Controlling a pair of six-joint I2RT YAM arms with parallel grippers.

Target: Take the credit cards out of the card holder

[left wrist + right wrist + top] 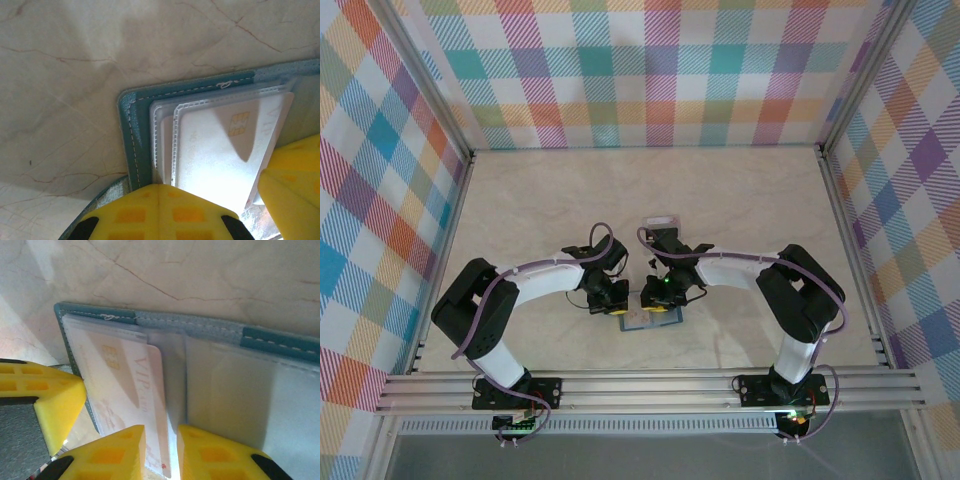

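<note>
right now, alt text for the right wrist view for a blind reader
An open teal card holder lies on a marbled table, a pale card with a gold chip and VIP lettering poking out of its clear sleeve. Yellow fingers of the right pincer straddle the card's corner at the bottom.

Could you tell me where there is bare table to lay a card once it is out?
The far table, up to the back wall, is bare except a small pale item by the right arm. Crowded: the card holder, where the left gripper and right gripper meet.
</note>
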